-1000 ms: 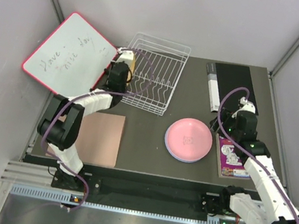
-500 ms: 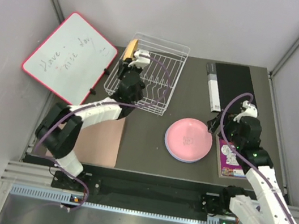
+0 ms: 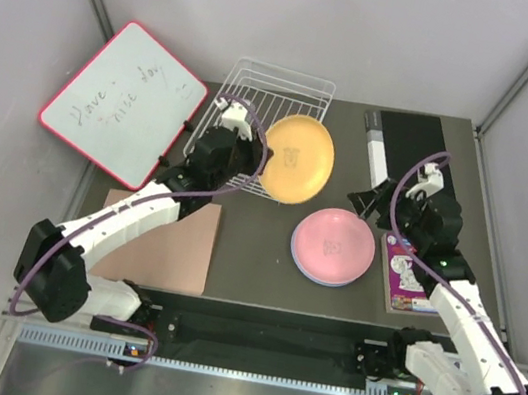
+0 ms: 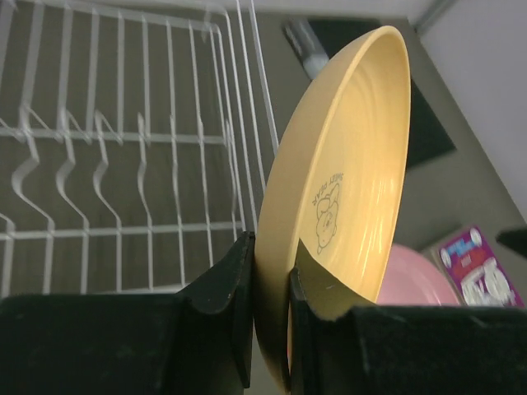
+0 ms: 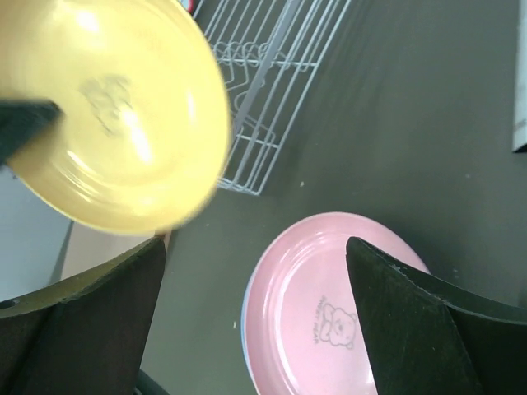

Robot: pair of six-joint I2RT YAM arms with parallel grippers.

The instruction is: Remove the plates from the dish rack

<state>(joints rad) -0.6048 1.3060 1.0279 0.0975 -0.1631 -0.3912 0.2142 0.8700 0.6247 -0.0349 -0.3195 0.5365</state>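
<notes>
Top external view shows the left tool [image 3: 248,146] clamped on the left rim of the orange-yellow plate [image 3: 298,159], which hangs tilted in the air over the right edge of the dish rack [image 3: 262,91] and clear of its wires. The left wrist view confirms both fingers pinching the plate's edge, its printed inner face turned toward the right side of the tabletop [image 3: 257,237]. The pink plate [image 3: 333,245] lies flat on the tabletop, right of the rack, stacked on another plate whose pale rim peeks out at the lower left. The right tool [image 5: 254,243] hovers above the pink plate with its jaws spread wide, holding nothing.
</notes>
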